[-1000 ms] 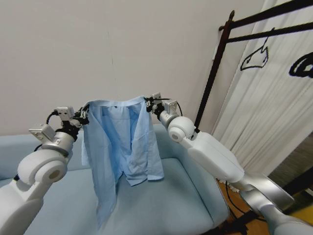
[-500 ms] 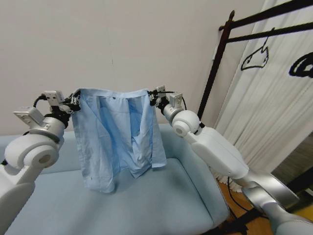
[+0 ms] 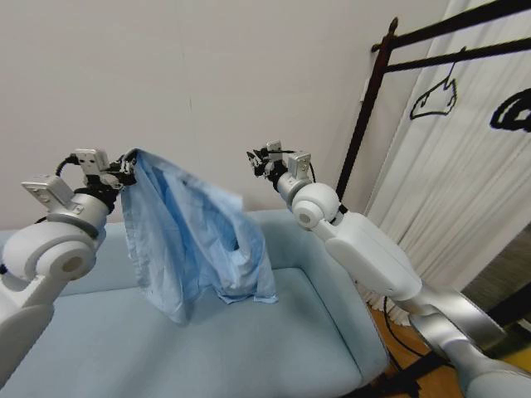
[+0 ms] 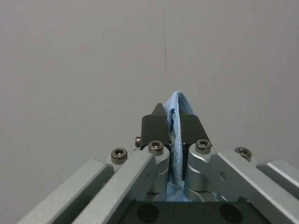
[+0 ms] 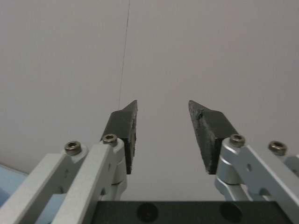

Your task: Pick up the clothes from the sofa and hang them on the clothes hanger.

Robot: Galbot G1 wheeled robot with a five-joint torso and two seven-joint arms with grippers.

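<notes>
A white curtain (image 3: 465, 191) hangs in long folds. Left of the curtain is a plain pale wall (image 3: 207, 75). Under the curtain is a bit of brown floor (image 3: 402, 347) with a black cable (image 3: 388, 332).

Sofa (image 3: 274, 340) sits low, backed against the wall (image 3: 207, 66).
Above sofa's left half: left gripper (image 3: 124, 176), clamped on the top edge of the shirt (image 3: 195, 240). Shirt hangs from it in front of sofa's backrest, hem down near the seat; contact with the seat can't be told.
Above sofa's right half: right gripper (image 3: 255, 162), apart from the shirt, fingers spread, nothing between them.
Right of sofa: clothes rack (image 3: 362, 116), post upright. Hanger (image 3: 433, 98) hangs farther right, curtain (image 3: 448, 207) behind it.
</notes>
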